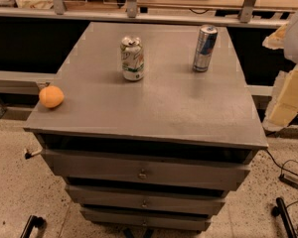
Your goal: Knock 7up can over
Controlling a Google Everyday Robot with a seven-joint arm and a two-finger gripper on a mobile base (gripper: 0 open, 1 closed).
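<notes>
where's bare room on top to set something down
Whole front half of the cabinet top, right of the orange, is bare; so is the gap between 7up can and blue can. Nothing crowded. Gripper hangs beyond the right edge.

The 7up can [132, 58] looks glossy metal, the cabinet top [164, 103] matt.

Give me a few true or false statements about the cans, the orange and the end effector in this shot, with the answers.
1. The 7up can stands upright on the drawer cabinet. True.
2. The blue-and-silver can lies on its side. False: it stands upright near the back right.
3. An orange sits at the top's left edge. True.
4. The end effector touches the 7up can. False: it is at the view's right edge, beyond the cabinet, apart from both cans.
</notes>
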